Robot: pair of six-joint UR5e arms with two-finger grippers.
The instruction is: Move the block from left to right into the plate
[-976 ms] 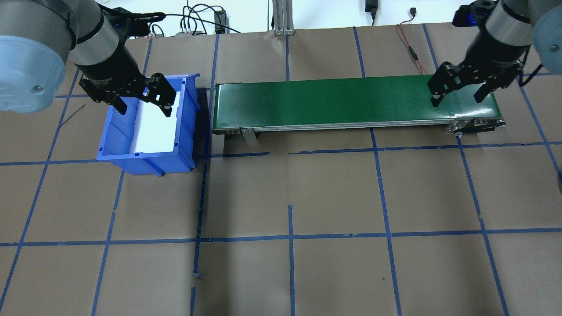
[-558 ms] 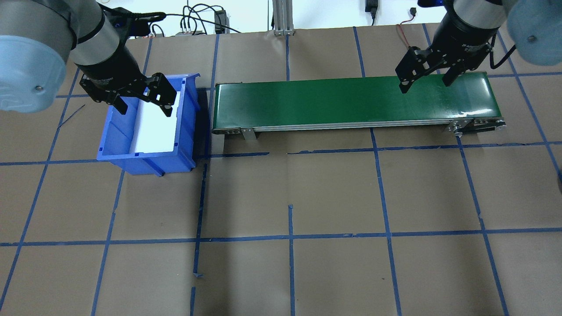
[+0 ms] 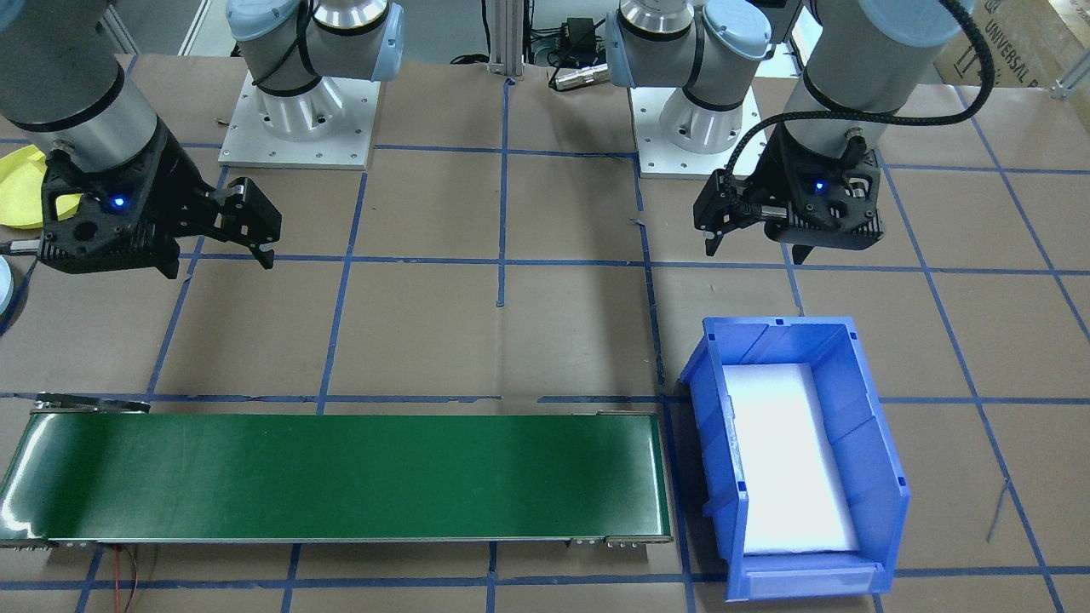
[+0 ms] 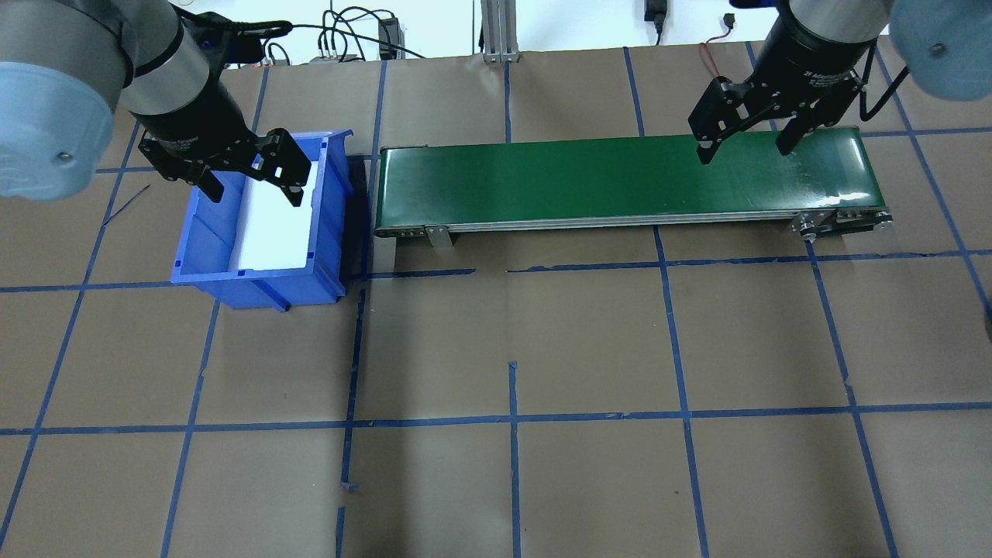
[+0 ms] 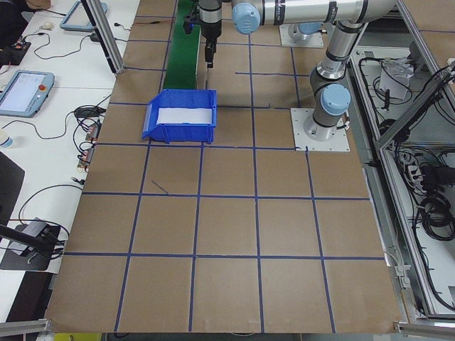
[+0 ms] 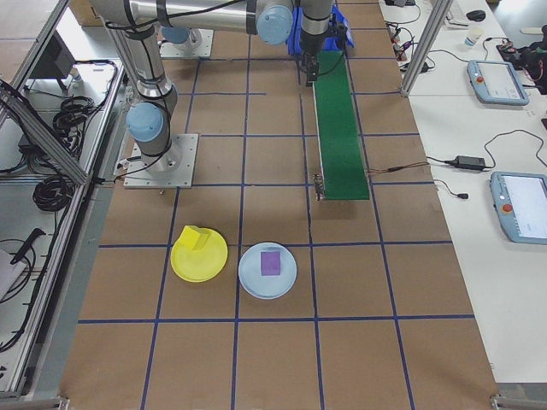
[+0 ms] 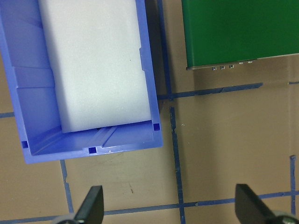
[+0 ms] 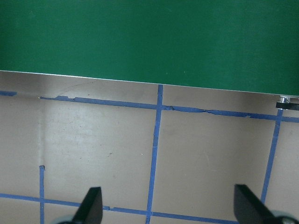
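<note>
A purple block (image 6: 270, 262) lies in a light blue plate (image 6: 253, 282). Beside it, a yellow block (image 6: 195, 237) lies in a yellow plate (image 6: 209, 265); both plates are on the table's right end. My left gripper (image 4: 252, 182) hangs open and empty over the blue bin (image 4: 329, 232), whose white foam floor (image 7: 93, 65) holds no block. My right gripper (image 4: 744, 147) is open and empty above the near edge of the green conveyor (image 4: 542, 182), around its middle. Its wrist view shows the belt (image 8: 149, 37) and brown table between the fingertips (image 8: 91, 205).
The conveyor belt (image 3: 341, 477) carries nothing and runs between the bin (image 3: 886, 477) and the table's right side. The yellow plate's edge (image 3: 21, 200) shows behind my right arm. Cables (image 4: 721, 70) lie at the table's far edge. Blue tape lines grid the brown table.
My right gripper has moved from over the conveyor's right end left and up, still open. The left arm has not moved.
</note>
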